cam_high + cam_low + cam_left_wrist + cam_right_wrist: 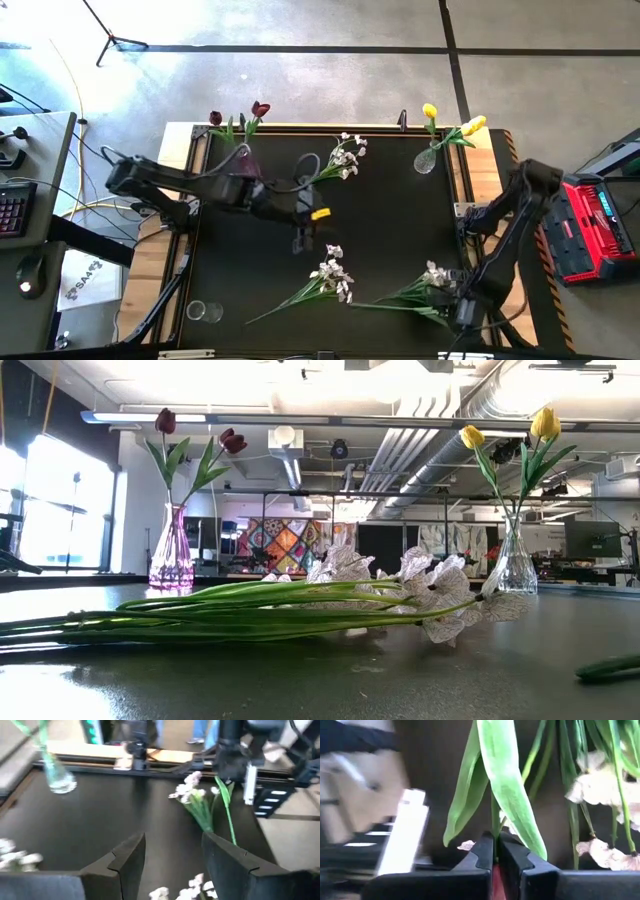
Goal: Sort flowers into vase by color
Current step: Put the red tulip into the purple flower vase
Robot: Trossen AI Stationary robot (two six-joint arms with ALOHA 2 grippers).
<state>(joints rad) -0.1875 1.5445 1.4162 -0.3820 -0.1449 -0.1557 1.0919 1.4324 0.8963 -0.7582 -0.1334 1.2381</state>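
Two dark maroon tulips stand in a purple vase (245,160) (170,555) at the far left. Two yellow tulips stand in a clear vase (425,160) (515,565) at the far right. One white spray (345,155) lies at the far middle and another (325,280) (420,585) lies near the middle. A third white spray (430,285) lies at the near right, and my right gripper (462,308) (495,840) is shut on a separate broad-leaved flower beside it. My left gripper (300,240) (173,840) hangs open over the table's middle, with nothing between its fingers. My right gripper pinches a thin green stem (494,822) of the broad-leaved flower between its two fingers, among the long leaves. The fingers come steeply from above. Leaves and blossoms (600,787) spread beyond the fingertips. Whether the flower is clear of the table does not show.
A small clear glass (205,312) stands at the near left corner. A black frame rims the dark table (400,230). Red equipment (590,235) sits off the right edge, and a keyboard and mouse lie on a side desk to the left.
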